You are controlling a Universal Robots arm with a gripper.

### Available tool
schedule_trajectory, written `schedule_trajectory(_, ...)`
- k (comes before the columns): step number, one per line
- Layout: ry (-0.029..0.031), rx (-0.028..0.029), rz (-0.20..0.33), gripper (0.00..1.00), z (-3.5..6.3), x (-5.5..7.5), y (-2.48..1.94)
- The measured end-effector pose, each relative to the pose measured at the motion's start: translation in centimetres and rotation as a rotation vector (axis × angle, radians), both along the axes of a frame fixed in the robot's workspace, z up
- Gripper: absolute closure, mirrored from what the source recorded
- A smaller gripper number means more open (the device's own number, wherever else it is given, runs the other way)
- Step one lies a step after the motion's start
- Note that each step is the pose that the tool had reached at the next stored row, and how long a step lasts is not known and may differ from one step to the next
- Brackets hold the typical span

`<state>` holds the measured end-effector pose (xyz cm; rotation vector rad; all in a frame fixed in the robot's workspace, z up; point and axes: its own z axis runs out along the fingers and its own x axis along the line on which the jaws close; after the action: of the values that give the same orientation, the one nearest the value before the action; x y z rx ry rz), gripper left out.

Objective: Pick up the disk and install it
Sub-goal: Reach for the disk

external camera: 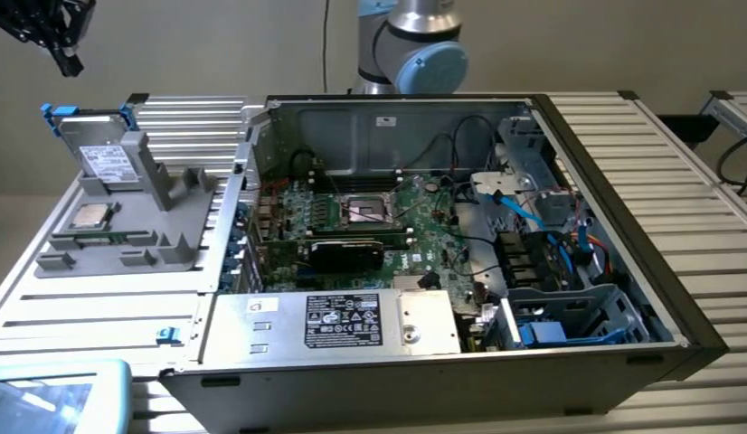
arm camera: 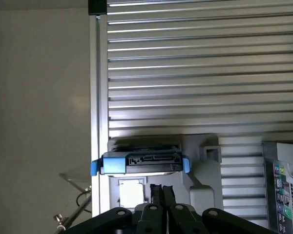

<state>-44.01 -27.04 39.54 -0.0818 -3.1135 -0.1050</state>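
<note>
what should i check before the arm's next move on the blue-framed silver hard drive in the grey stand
1. Disk seated: ok. The flat silver-grey hard drive in its blue plastic bracket stands upright in the grey plastic stand.
2. Gripper empty: ok. The black gripper holds nothing and is apart from the hard drive.
3. Jaws open for a grasp: not ok, they are shut.
4. Neighbour clear: ok. The small square silver chip lies lower on the stand, apart from the hard drive.
5. Black computer case open: ok.
6. Free drive slot inside: cannot tell.
</note>
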Motion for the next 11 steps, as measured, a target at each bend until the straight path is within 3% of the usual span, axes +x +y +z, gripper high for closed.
schedule_trajectory(11, 0.0002, 0.0, 0.011, 0.89, -0.07, -2.3, 1.28)
